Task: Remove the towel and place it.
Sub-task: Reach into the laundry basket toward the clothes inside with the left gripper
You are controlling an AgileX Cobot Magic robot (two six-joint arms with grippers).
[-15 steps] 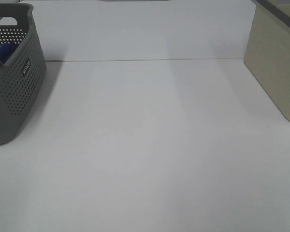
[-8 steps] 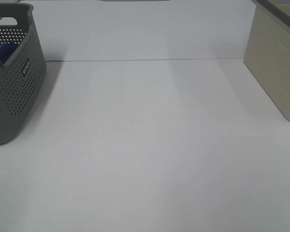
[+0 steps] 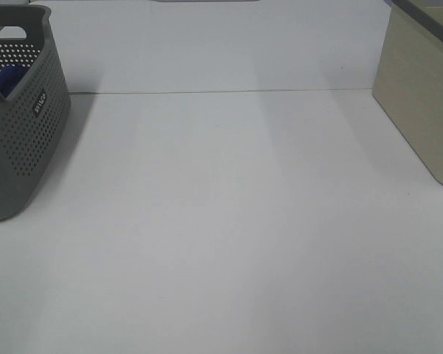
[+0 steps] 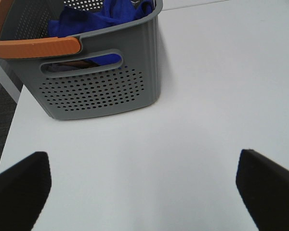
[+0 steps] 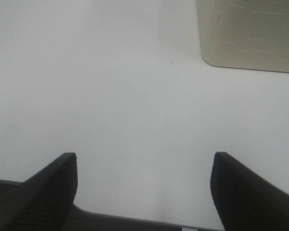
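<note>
Blue plush cloth, the towel [image 4: 94, 14], is seen bunched inside the grey perforated basket [image 4: 101, 91], heaped up to about the rim. It lies straight ahead of the left gripper [image 4: 142, 161] and a little to one side of its centre line, with the basket's near end wall and its slot handle standing between the two. The left gripper is spread as wide as it goes, holds nothing, and hovers over the bare surface [image 4: 197, 96] short of the basket. The right gripper [image 5: 144, 156] is only partly open and empty, over bare surface well away from the basket, with only a beige box [image 5: 250, 33] ahead of it. The left arm is therefore judged the nearer one, and a reach forward and over the rim is what the coming move would seem to call for. No long axis can be made out for the towel, since it is crumpled; the basket itself appears to run lengthwise away from the left gripper. Counted: one towel, one basket with one orange handle [image 4: 33, 47] in sight, one beige box, two grippers.
</note>
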